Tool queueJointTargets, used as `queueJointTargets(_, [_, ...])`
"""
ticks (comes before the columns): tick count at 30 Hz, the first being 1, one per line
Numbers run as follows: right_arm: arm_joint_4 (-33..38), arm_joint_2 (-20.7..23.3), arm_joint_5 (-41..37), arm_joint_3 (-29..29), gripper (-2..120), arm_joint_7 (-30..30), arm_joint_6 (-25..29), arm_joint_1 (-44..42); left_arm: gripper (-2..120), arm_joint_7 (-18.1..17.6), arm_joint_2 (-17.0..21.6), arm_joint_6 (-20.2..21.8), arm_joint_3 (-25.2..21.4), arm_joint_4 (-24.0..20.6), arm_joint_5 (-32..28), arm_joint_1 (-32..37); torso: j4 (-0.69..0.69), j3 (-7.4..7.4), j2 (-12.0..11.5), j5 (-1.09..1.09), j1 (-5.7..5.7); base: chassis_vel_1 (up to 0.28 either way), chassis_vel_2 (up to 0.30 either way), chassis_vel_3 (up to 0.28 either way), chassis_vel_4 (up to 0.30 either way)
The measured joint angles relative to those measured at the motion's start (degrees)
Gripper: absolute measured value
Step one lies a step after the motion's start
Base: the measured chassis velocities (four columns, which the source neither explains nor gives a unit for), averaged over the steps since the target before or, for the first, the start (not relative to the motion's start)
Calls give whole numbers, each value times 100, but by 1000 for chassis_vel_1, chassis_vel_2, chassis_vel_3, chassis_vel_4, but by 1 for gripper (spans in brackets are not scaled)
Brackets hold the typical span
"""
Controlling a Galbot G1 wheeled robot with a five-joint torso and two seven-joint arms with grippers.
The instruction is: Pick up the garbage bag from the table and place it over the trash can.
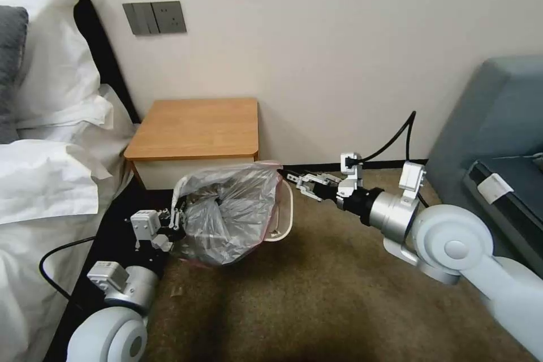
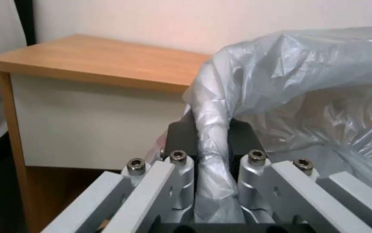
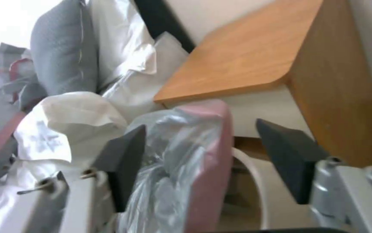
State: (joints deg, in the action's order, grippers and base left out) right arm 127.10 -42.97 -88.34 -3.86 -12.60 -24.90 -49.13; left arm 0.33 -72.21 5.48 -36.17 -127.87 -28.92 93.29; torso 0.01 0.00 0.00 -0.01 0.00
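While the left gripper (image 2: pixel 212 142) pinches the garbage bag (image 1: pixel 232 212) over the trash can (image 1: pixel 284 220) below the worktop (image 1: pixel 195 127), the right gripper (image 3: pixel 207 161) is spread wide around the bag's pink edge

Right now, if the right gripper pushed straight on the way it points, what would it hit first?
Most likely the garbage bag: its pink edge lies between the open fingers of the right gripper, with the trash can rim just beyond.

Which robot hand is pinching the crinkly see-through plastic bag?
The left gripper: its dark pads are shut on a fold of the greyish translucent garbage bag. The right gripper is open, its pads apart on either side of the bag's pink edge.
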Motion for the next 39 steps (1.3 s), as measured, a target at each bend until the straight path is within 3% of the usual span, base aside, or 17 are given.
queueJointTargets(8, [-249, -223, 49, 472, 99, -133, 9, 414, 9, 47, -7, -12, -25, -38, -43, -3, 0, 0, 0, 0, 0, 0, 0, 0, 0])
queueJointTargets(13, [-328, -328, 132, 626, 97, -143, 73, 518, 9, 52, -7, -13, -39, -47, -62, -3, 0, 0, 0, 0, 0, 0, 0, 0, 0])
queueJointTargets(14, [-332, -349, 147, 645, 91, -146, 94, 535, 9, 53, -5, -13, -44, -47, -68, -3, 0, 0, 0, 0, 0, 0, 0, 0, 0])
queueJointTargets(16, [-333, -357, 151, 651, 91, -148, 102, 541, 9, 54, -5, -13, -45, -48, -73, -3, 0, 0, 0, 0, 0, 0, 0, 0, 0])
queueJointTargets(19, [-340, -382, 198, 659, 71, -153, 142, 543, 9, 57, 3, -12, -54, -51, -104, -12, -1, 0, 0, 0, 0, 0, 0, 0, 0])
queueJointTargets(25, [-342, -399, 225, 679, 56, -150, 170, 538, 9, 57, -2, -6, -53, -55, -113, -29, -1, 0, 0, 0, 0, 0, 0, 0, 0])
queueJointTargets(26, [-351, -407, 254, 694, 47, -139, 187, 546, 9, 57, -7, -1, -53, -56, -115, -32, -1, 0, 0, 1, 0, 0, 0, 0, 0])
queueJointTargets(32, [-380, -419, 293, 666, 25, -114, 240, 588, 9, 57, -38, 12, -50, -62, -115, -17, -1, 0, 0, 1, 0, 0, 0, 0, 0])
queueJointTargets(36, [-384, -414, 293, 652, 17, -106, 248, 607, 9, 57, -39, 13, -47, -74, -115, -9, -1, 0, 0, 1, 0, 0, 0, 0, 0])
queueJointTargets(39, [-385, -394, 289, 631, 0, -124, 275, 622, 9, 57, -37, 15, -34, -76, -115, -13, -1, 0, 0, 1, 0, 0, 0, 0, 0])
